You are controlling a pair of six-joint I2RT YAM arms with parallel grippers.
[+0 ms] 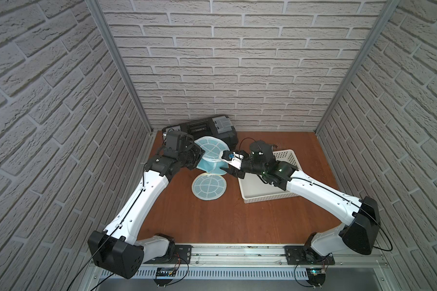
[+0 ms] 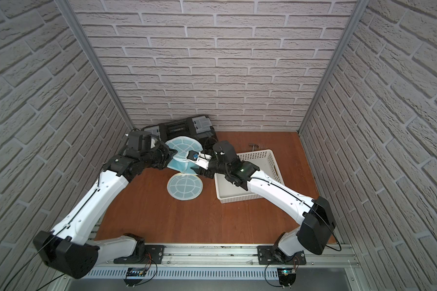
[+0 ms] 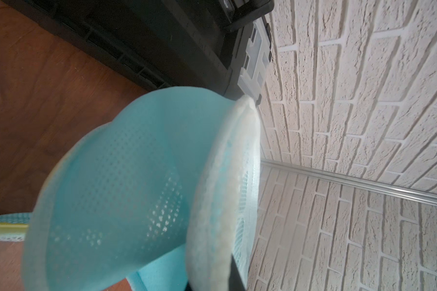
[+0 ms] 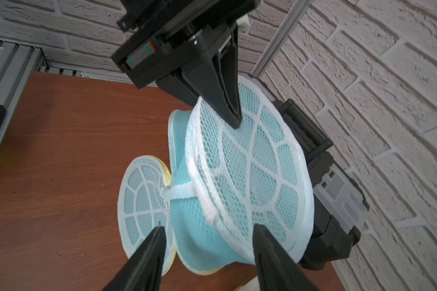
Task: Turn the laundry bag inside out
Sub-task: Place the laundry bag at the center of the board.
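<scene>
The laundry bag (image 1: 208, 167) is light-blue mesh with two round spoked ends. One round end (image 1: 209, 187) lies flat on the wooden table. The other end (image 1: 211, 148) is lifted and tilted, with blue mesh stretched between them. My left gripper (image 1: 199, 155) is shut on the rim of the lifted end; the right wrist view shows its black fingers (image 4: 225, 100) pinching that rim. Fabric (image 3: 126, 181) fills the left wrist view. My right gripper (image 4: 208, 228) stands open at the bag's right side, its fingertips (image 4: 159, 230) either side of the blue mesh, gripping nothing.
A black toolbox (image 1: 212, 128) stands against the back wall just behind the bag. A white perforated basket (image 1: 268, 196) sits to the right, under my right forearm. Brick walls close in on three sides. Bare wooden table (image 1: 199, 221) lies in front.
</scene>
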